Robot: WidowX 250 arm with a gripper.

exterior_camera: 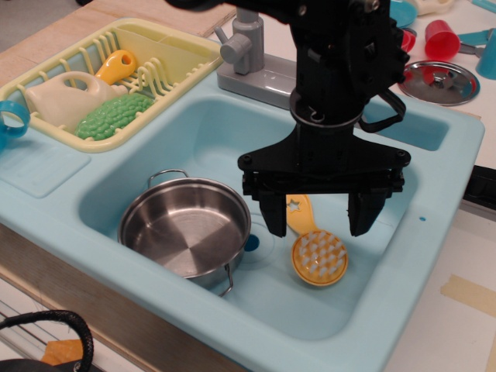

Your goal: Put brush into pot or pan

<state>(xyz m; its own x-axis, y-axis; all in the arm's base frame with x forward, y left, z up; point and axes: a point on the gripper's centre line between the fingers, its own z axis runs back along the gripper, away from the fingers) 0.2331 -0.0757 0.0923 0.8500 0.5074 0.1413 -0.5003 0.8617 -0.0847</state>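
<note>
The yellow brush (316, 249) lies bristles-up on the floor of the light blue sink (116, 174), right of the drain; its star cut-out handle points to the back. My black gripper (318, 221) hangs open just above it, one finger on each side of the handle, apart from it. The shiny steel pot (186, 229) with two wire loop handles stands empty in the sink's left half, to the left of the brush and gripper.
A yellow dish rack (116, 77) at the back left holds a cream jug, a green scrubber and an orange-handled item. The grey faucet (248, 50) stands behind the sink. A steel lid (442, 81) and a red cup (442, 39) lie at the back right.
</note>
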